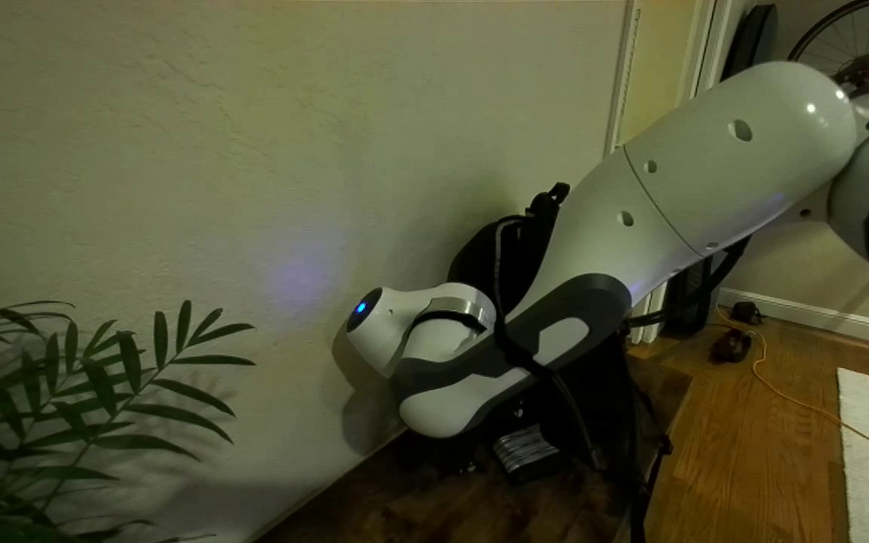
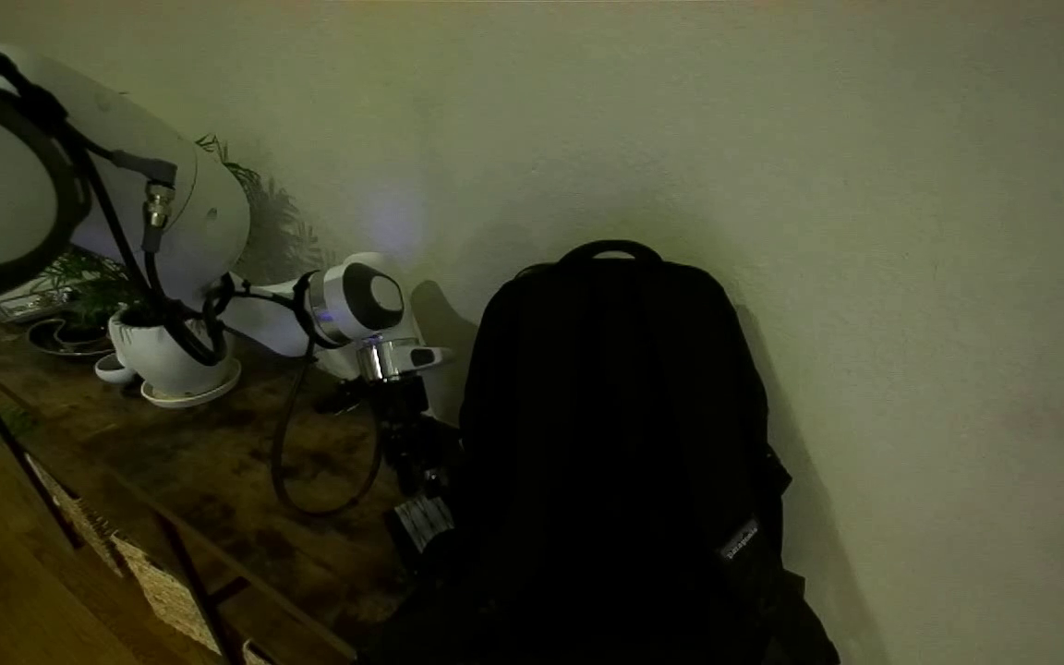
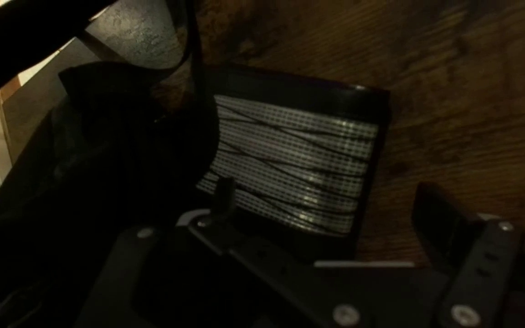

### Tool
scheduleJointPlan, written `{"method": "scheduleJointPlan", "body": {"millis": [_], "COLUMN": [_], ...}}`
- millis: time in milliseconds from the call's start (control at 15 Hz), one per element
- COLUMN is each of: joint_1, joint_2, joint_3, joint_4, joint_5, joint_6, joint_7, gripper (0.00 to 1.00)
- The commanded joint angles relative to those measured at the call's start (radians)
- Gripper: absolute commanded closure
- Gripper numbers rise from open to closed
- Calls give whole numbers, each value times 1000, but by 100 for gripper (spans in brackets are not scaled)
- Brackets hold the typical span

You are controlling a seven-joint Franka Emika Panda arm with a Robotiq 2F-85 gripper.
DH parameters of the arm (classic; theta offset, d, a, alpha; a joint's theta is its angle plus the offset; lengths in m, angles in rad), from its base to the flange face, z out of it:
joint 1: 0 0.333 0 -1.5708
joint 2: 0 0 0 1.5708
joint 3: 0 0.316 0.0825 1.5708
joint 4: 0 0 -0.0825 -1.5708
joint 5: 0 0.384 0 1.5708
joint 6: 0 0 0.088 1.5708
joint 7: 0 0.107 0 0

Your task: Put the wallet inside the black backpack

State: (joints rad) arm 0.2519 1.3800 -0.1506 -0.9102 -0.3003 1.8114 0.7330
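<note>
- The wallet is seen flat on the table, between its long open edge and the edge along the wall; in the wrist view one end is hidden by the black backpack
- The claw is spread wide over the wallet's near side, and nothing is gripped
- The wallet is not yet put inside
- Grasping, lifting, inserting and letting go are judged to be left; no ready opening can be made out

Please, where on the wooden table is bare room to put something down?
Bare wood runs between the white pot and the wallet, though in an exterior view a cable loop crosses part. Around the wallet it is crowded: backpack and open gripper.
</note>
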Motion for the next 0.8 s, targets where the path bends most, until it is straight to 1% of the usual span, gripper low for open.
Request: {"method": "scheduleJointPlan", "body": {"millis": [0, 733], "joint_1": [12, 7], "joint_2": [28, 25], "joint_3": [-17, -36], "joint_4": [41, 30], "joint_5": [-7, -7], "joint_6": [-49, -64], "joint_7": [24, 31], "gripper": [0, 0]}}
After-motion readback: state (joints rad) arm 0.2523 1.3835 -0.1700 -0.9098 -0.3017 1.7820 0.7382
